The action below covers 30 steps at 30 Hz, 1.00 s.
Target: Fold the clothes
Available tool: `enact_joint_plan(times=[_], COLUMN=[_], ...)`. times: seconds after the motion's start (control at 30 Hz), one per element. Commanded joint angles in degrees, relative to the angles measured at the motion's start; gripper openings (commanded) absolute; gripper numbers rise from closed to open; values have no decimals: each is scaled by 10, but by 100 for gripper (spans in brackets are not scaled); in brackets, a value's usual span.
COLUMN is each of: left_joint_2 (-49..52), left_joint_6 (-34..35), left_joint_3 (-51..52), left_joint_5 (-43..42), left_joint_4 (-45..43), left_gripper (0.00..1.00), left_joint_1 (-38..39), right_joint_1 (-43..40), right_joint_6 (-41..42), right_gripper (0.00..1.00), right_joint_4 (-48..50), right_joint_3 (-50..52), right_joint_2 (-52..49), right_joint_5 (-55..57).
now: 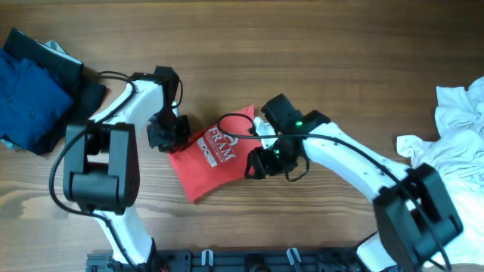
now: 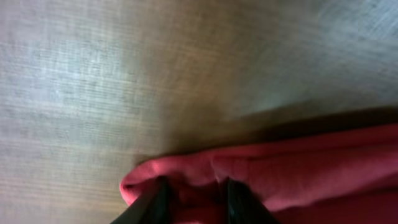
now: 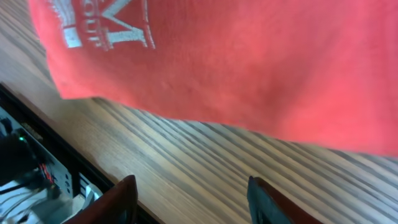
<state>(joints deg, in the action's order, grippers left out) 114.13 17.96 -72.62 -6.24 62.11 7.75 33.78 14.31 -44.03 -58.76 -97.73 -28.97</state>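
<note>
The wooden surface [image 1: 302, 45] fills the overhead view. The left arm [image 1: 113, 121] reaches in from the lower left and the right arm [image 1: 355, 162] from the lower right; both end at the middle of the surface. A heap of white clothing [image 1: 454, 128] lies at the right edge. A folded dark blue garment [image 1: 30, 94] lies at the upper left corner. Both are well apart from the arms' ends.

The red T-shirt [image 1: 204, 162] lies at the centre of the surface, between the two arms, folded into a compact tilted block. Its white lettering [image 1: 219, 143] faces up.

The left fingers [image 2: 152, 202] are at the shirt's left edge. In the left wrist view they straddle a rolled fold of the red cloth, with cloth lying between them. Whether they press on it or stand loose around it cannot be told.

The right fingers [image 3: 121, 202] are at the shirt's right side, low over the surface. They stand apart with only bare wood between them. The shirt's edge lies just beyond their tips, not between them.
</note>
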Motion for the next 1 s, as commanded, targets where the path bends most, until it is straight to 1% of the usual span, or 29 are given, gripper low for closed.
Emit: enact_joint_plan(times=[0.0, 0.1, 0.17, 0.2, 0.27, 0.33, 0.37, 0.4, 0.47, 0.5, 0.6, 0.63, 0.67, 0.7, 0.73, 0.77, 0.8, 0.87, 0.9, 0.97], left_joint_2=[18, 18, 18, 18, 18, 18, 16, 13, -7, -23, -93, -116, -138, -157, -171, -178, -180, -172, -162, -134], left_joint_6=[-12, -12, -12, -12, -12, -12, -12, -13, -30, -30, -25, -25, -25, -25, -25, -26, -41, -93, -103, -103], left_joint_3=[4, 4, 9, 18, 38, 52, 56, 56, 56, 56, 54, 54, 54, 54, 54, 54, 54, 54, 54, 54], left_joint_5=[12, 12, 12, 12, 12, 9, -7, -19, -52, -53, -53, -52, -53, -53, -54, -60, -91, -189, -220, -236], left_joint_4=[52, 99, 130, 138, 136, 131, 127, 125, 123, 122, 94, 71, 42, 6, -32, -66, -110, -172, -191, -215], left_gripper=[29, 29, 26, 24, 20, 18, 16, 13, 13, 12, 11, 15, 30, 54, 68, 71, 72, 71, 71, 71], left_joint_1=[-3, -3, -2, -2, -2, -2, -2, -2, -2, -2, -16, -23, -31, -38, -43, -46, -47, -46, -45, -45], right_joint_1=[5, 1, -15, -24, -53, -76, -93, -100, -110, -113, -122, -124, -125, -125, -125, -125, -125, -125, -125, -125], right_joint_6=[25, 37, 96, 104, 114, 112, 108, 100, 71, 51, 48, 50, 54, 54, 57, 66, 76, 85, 89, 97], right_gripper=[57, 57, 57, 56, 56, 56, 55, 55, 57, 59, 60, 61, 61, 61, 62, 63, 64, 65, 65, 66], right_joint_4=[25, 69, 101, 113, 150, 173, 184, 184, 173, 161, 105, 92, 82, 71, 63, 56, 50, 49, 49, 49], right_joint_3=[7, 7, 7, 5, 4, 2, 1, -1, -2, -2, -2, -2, -2, -2, -2, -2, -2, -2, -2, -2], right_joint_2=[-57, -92, -97, -96, -96, -96, -96, -96, -96, -96, -93, -91, -91, -91, -91, -91, -91, -91, -91, -91], right_joint_5=[-30, -12, 70, 95, 120, 122, 122, 122, 121, 122, 167, 182, 196, 207, 214, 219, 221, 221, 221, 221])
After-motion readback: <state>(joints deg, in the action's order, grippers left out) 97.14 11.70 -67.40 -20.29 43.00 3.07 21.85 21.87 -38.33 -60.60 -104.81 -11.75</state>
